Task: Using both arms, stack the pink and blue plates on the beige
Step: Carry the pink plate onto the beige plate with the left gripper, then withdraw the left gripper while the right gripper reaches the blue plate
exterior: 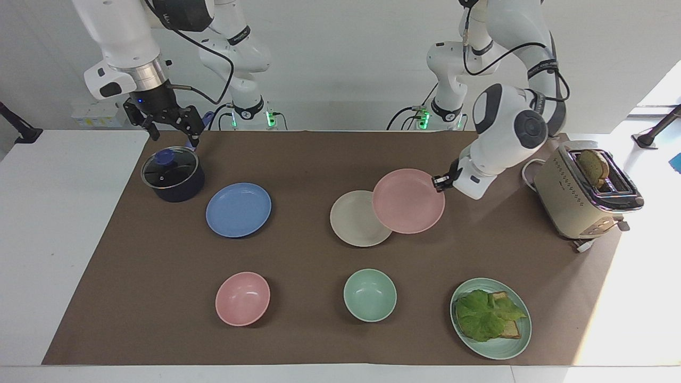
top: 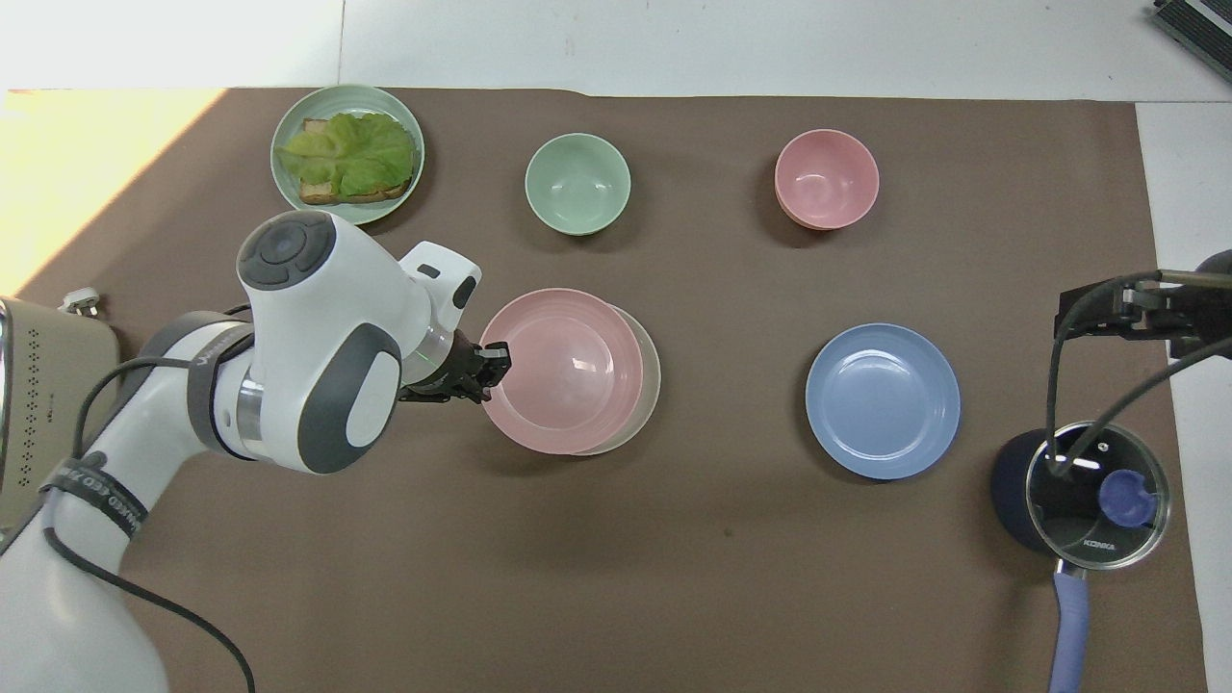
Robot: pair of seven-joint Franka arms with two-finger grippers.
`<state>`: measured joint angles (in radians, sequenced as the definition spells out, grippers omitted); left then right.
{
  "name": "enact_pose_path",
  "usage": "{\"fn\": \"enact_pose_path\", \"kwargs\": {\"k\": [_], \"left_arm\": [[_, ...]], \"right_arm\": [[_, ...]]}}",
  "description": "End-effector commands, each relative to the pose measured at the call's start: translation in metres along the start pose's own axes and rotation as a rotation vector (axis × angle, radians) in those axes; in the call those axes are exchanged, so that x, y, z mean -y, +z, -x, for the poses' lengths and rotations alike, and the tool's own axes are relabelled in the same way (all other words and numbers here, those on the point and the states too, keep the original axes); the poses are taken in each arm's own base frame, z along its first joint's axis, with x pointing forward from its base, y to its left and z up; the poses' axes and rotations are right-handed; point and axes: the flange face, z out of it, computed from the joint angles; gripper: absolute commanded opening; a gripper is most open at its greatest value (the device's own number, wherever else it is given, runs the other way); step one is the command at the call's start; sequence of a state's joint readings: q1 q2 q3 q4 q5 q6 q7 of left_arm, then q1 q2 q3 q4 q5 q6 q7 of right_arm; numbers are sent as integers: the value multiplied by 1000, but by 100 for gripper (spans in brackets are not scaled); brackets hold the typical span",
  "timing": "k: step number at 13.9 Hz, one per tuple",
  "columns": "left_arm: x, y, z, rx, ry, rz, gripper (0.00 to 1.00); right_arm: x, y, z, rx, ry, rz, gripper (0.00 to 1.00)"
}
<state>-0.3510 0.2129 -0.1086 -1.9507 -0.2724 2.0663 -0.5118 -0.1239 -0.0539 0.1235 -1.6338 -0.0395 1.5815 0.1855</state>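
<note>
The pale pink plate (exterior: 408, 201) (top: 563, 371) hangs just above the brown mat, held by its rim, with my left gripper (exterior: 440, 182) (top: 496, 364) shut on the edge that faces the toaster. It covers part of the beige plate (exterior: 351, 221) (top: 650, 385), which lies flat at the mat's middle. Seen from overhead, only a crescent of beige shows. The blue plate (exterior: 238, 209) (top: 883, 400) lies flat toward the right arm's end. My right gripper (exterior: 173, 133) (top: 1116, 303) waits open in the air over the pot, holding nothing.
A dark pot with a glass lid (exterior: 173, 174) sits beside the blue plate. The cream toaster (exterior: 585, 194) stands at the left arm's end. A pink bowl (exterior: 242, 298), a green bowl (exterior: 370, 294) and a green plate with a lettuce sandwich (exterior: 490, 318) line the farthest row.
</note>
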Motion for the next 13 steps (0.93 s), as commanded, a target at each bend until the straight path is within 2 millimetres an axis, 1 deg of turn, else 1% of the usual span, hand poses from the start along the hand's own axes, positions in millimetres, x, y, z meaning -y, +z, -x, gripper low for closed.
{"fn": "enact_pose_path", "kwargs": {"k": [1, 2, 4, 5, 6, 7, 8, 9, 10, 11, 12, 13], "left_arm": [[-5, 11, 10, -23, 5, 21, 32], [-6, 10, 9, -29, 7, 24, 99], [-4, 8, 7, -30, 7, 24, 100], [1, 7, 5, -22, 7, 19, 100], [6, -2, 1, -39, 0, 21, 100], [18, -23, -15, -75, -26, 33, 100], [36, -46, -30, -105, -42, 22, 100], [50, -71, -40, -135, -41, -10, 100], [68, -98, -48, -168, -57, -21, 100], [83, -121, -51, -201, -75, -11, 100], [100, -149, -51, -248, -53, -9, 100], [125, -169, -56, -268, -18, -25, 100]], "right_arm": [[-4, 0, -1, 8, -14, -16, 100], [-4, 0, -1, 10, -14, -17, 100], [-5, 0, -1, 8, -14, -16, 100], [-7, 1, -1, 11, -9, -15, 100], [-10, 2, -1, 11, -3, -15, 100], [-11, 1, -1, 8, 0, -15, 100], [-11, 4, 0, 8, 0, -15, 100], [-11, 4, -1, -19, 1, -18, 100], [-11, 10, -2, -37, 0, -20, 100], [-10, 15, -2, -39, -1, -20, 100], [-10, 23, -2, -31, -1, -19, 100], [-9, 39, -4, -24, -2, -18, 100]]}}
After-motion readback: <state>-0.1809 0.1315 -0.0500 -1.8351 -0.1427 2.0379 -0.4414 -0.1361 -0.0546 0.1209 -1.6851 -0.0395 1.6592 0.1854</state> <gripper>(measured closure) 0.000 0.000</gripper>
